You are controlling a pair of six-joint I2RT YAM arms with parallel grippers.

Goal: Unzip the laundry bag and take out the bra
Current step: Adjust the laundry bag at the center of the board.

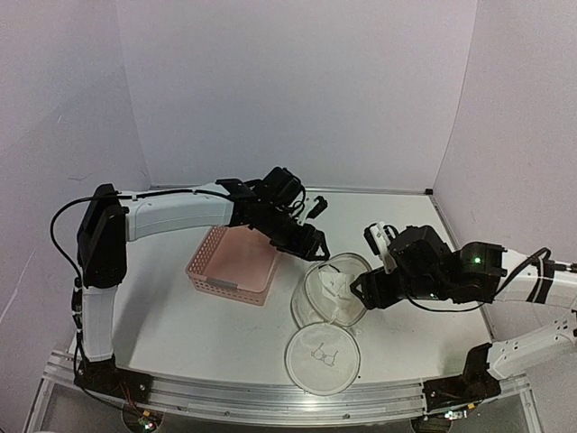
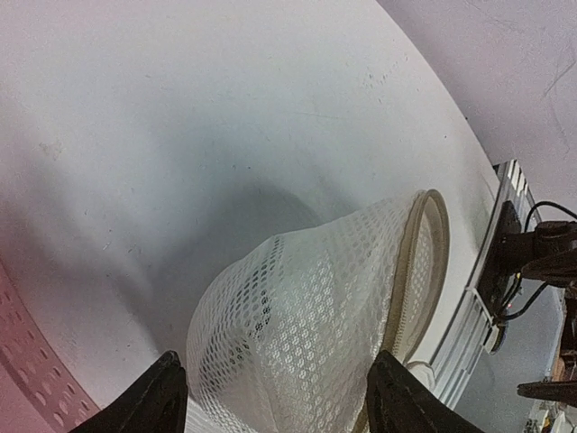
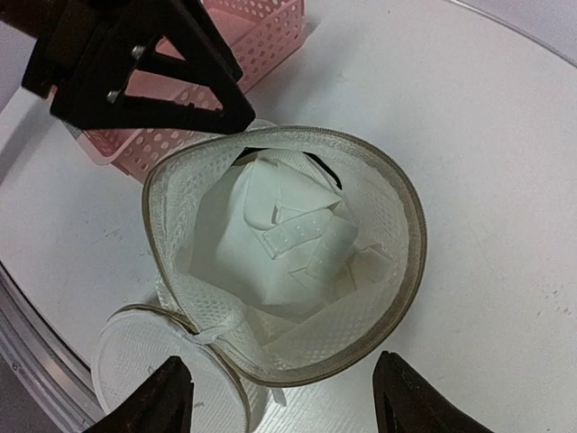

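The laundry bag (image 1: 311, 298) lies unzipped on the table, its mesh body open upward. Its round lid (image 1: 322, 358) with the black bra drawing is flapped down toward the front. The bra (image 3: 288, 234) is folded white fabric inside the bag, with a bit of black trim at its far edge; it also shows in the top view (image 1: 340, 290). My left gripper (image 2: 279, 401) is open, its fingers straddling the bag's mesh wall (image 2: 306, 316) at the far rim. My right gripper (image 3: 288, 401) is open and empty, just above the bag's right rim.
A pink slotted basket (image 1: 233, 263) stands left of the bag, right beside the left gripper (image 1: 311, 248). The right gripper (image 1: 359, 290) hovers at the bag's right side. The table's front metal rail (image 1: 270, 397) runs close below the lid.
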